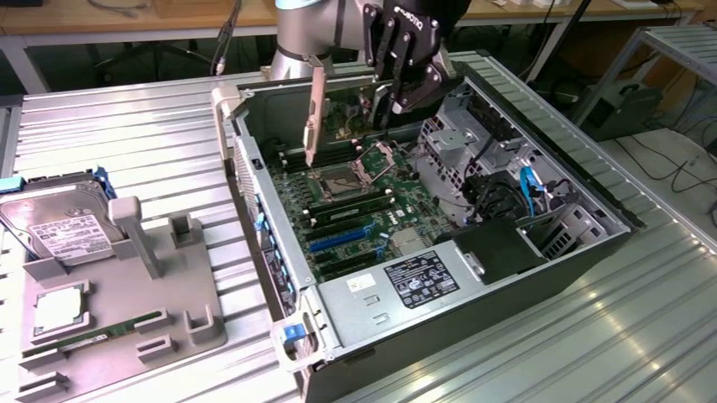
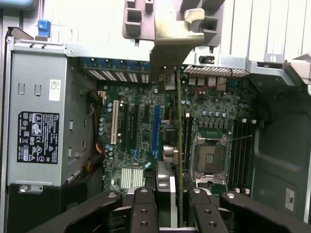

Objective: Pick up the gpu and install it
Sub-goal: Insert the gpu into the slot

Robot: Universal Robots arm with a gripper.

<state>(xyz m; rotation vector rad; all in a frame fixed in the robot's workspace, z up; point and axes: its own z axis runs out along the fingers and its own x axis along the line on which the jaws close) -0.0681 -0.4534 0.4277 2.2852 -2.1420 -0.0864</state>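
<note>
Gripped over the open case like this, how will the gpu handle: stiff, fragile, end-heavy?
Probably stiff: the gpu juts straight from the tool without sagging. Its thin edge and bare board suggest fragility. The metal bracket may weight one end.

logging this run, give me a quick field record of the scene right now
gripper: shut on the gpu
gpu: held on edge over the motherboard, metal bracket at the end away from the gripper
pc case: lying open, side panel off
hard drive: on the grey holder, exterior view's left
</note>
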